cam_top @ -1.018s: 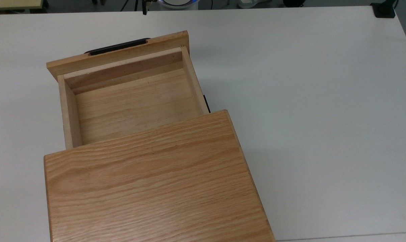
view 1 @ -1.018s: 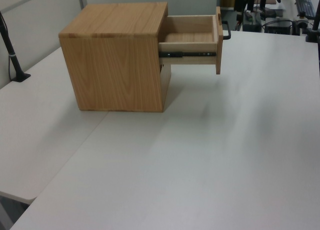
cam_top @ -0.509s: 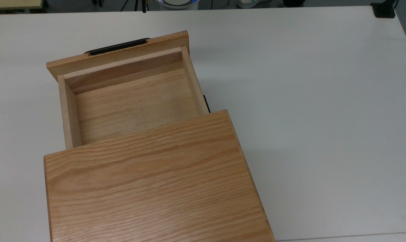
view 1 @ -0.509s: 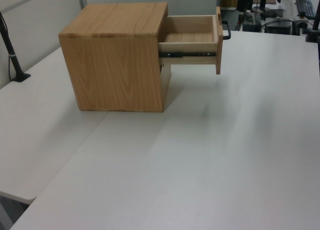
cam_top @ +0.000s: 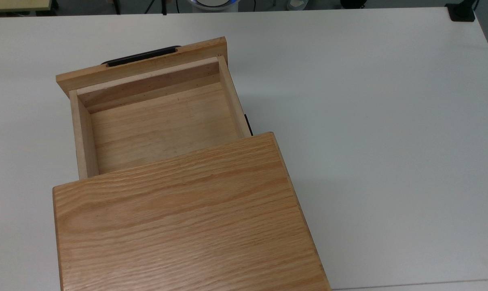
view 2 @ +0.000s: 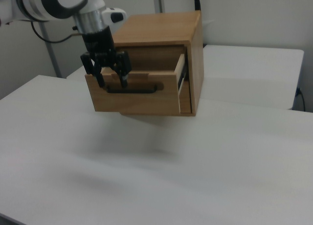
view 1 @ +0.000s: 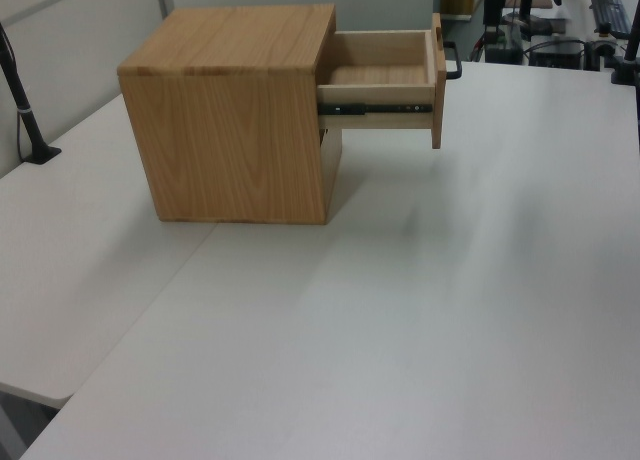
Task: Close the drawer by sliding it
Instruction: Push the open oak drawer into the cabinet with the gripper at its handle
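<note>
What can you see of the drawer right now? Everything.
The drawer is light oak, box-shaped, with paler inner walls, a wider front panel and a long black bar handle. It stands pulled well out of the cabinet, level, empty, a black slide rail along its side. In the right view the gripper hangs in front of the panel's upper edge; contact unclear.

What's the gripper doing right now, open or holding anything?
Gripper: open, holding nothing, fingers spread in front of the drawer front panel above the handle.

Oak drawer [cam_top: 155, 121] pulled well out; empty; black handle [cam_top: 140, 55].
</note>
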Tool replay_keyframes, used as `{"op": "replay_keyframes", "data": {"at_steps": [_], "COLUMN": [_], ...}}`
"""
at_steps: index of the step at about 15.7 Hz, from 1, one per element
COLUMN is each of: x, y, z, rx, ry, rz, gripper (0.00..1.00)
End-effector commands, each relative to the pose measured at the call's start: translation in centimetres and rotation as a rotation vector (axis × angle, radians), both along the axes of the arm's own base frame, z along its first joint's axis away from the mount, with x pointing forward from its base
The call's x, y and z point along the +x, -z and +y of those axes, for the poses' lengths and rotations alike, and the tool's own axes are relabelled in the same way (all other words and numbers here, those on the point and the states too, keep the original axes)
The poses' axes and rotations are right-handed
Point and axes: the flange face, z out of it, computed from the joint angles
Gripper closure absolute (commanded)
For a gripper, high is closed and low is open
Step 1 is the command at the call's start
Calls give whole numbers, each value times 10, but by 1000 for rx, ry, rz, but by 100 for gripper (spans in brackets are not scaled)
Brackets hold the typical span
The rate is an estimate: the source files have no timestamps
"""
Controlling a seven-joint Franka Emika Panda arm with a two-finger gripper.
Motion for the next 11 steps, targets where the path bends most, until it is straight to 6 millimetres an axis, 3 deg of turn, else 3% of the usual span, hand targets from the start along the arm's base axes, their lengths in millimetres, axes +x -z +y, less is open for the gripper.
{"op": "replay_keyframes", "data": {"at_steps": [1,2,5,7,11], "x": [1,2,11,18,37], "y": [23,35,46,52,59], "z": [-7,-7,-7,-6,-6], "rx": [-6,-3,2,2,1], "ry": [-24,-23,1,19,101], "rz": [35,57,43,27,-59], "gripper": [34,45,78,86,88]}}
